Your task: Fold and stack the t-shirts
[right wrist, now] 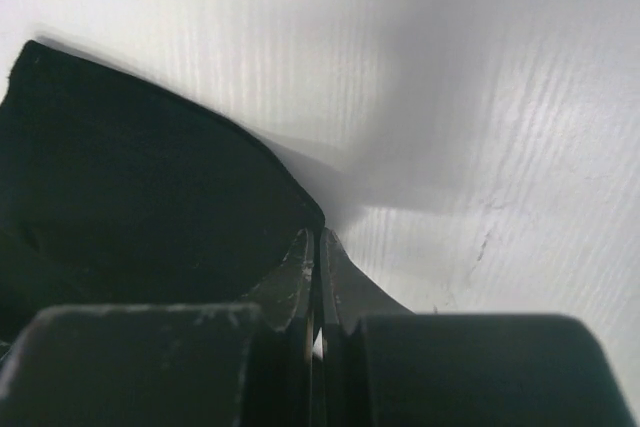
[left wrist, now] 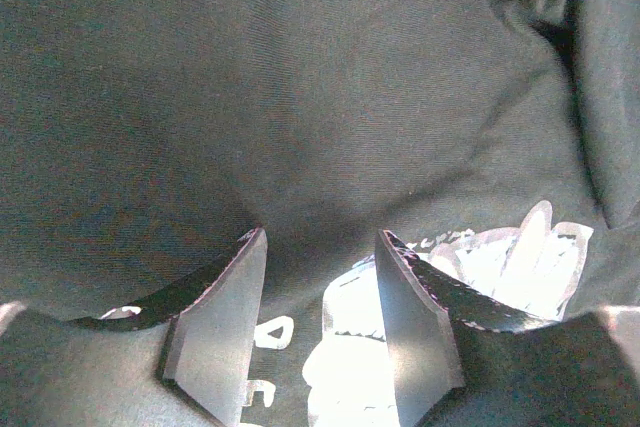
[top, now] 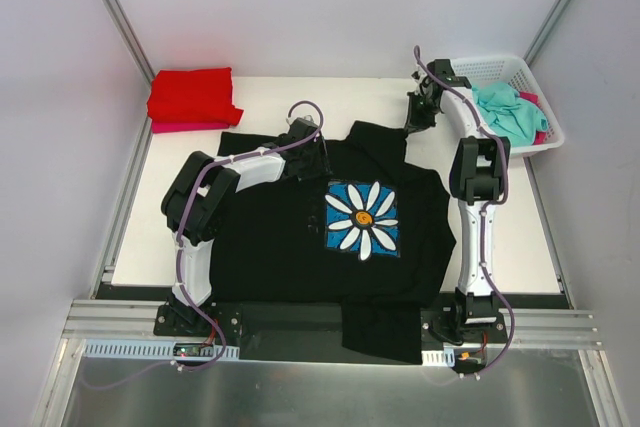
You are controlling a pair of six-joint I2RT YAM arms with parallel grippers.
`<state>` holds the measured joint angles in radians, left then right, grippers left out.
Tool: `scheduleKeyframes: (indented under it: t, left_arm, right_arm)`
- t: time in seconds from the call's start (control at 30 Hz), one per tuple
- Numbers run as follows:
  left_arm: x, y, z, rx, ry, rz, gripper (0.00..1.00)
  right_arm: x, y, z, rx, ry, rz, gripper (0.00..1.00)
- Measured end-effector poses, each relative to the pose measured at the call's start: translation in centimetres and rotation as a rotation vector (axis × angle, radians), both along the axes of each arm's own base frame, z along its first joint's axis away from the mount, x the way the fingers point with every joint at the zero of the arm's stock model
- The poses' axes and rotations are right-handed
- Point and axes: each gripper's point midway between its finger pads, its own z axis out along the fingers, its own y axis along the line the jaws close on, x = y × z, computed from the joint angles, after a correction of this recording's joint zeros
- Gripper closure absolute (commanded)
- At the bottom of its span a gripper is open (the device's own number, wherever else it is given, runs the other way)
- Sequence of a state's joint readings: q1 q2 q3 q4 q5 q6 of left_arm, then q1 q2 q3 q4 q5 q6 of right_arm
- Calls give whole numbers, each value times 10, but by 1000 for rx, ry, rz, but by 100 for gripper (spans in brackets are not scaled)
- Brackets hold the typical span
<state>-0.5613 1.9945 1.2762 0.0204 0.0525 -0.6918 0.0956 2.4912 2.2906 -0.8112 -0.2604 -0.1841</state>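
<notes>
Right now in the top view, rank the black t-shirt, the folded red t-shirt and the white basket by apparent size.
1. black t-shirt
2. white basket, narrowly ahead
3. folded red t-shirt

The black t-shirt (top: pixel 280 237) is matt cloth with a fine knit grain, softly creased. Its daisy print (top: pixel 364 219) looks smoother than the cloth around it; close up, the white ink is flaky and cracked. The red t-shirt (top: pixel 192 95) and teal t-shirt (top: pixel 505 112) are soft matt cloth too. The basket (top: pixel 490 65) is white plastic mesh. The bench (top: pixel 340 97) is white and matt, finely ribbed close up. The left tool (left wrist: pixel 320 237) and right tool (right wrist: pixel 318 237) have dark, hard fingers (left wrist: pixel 215 327) with scuffed pale edges. The rails (top: pixel 540 327) look like brushed metal.
</notes>
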Motion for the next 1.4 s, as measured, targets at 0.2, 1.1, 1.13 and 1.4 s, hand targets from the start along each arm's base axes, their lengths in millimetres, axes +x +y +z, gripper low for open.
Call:
scheduleKeyframes:
  t: [0.2, 1.1, 1.13, 1.4]
  left_arm:
    - [0, 0, 0, 0, 1, -1, 52]
    - [-11, 2, 0, 8, 43, -16, 52]
    - [-12, 3, 0, 8, 44, -16, 52]
    - [-20, 8, 3, 14, 54, -16, 52]
  right_arm:
    - [13, -21, -3, 8, -26, -42, 99]
    - [119, -22, 40, 53, -533, 52, 4]
    - [121, -21, 42, 51, -544, 52, 4]
    - [102, -23, 89, 2, -542, 30, 4]
